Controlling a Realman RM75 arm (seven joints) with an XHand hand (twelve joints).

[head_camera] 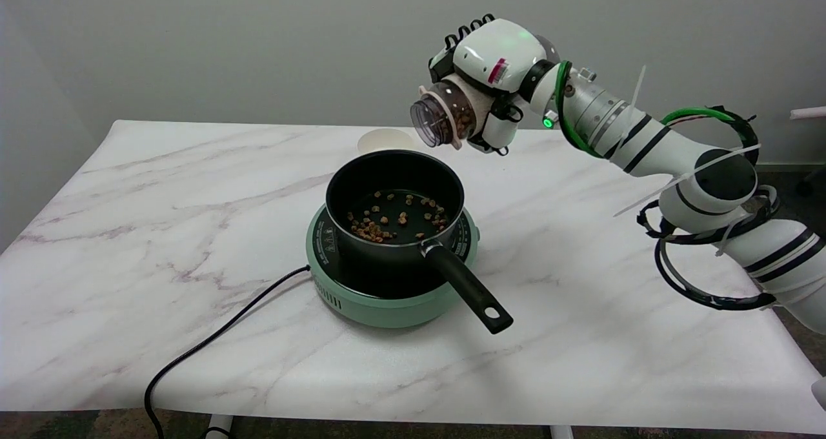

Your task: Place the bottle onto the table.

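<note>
The right hand (493,71) grips the bottle (445,116) in its fingers above and behind the pot (393,200), long axis near level, mouth toward the pot, well above the counter (581,310).

White right arm (652,145) with black bands, green cable loops, white zip ties, green light, black-and-white hand (493,71)

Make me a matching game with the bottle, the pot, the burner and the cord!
Things:
1. bottle
2. pot
3. burner
4. cord

Matches:
A. mint green
B. holds brown bits at its bottom
C. trails off the table's front edge
D. tipped sideways in the right hand

Pairs: 1-D, 2-B, 3-A, 4-C
</note>
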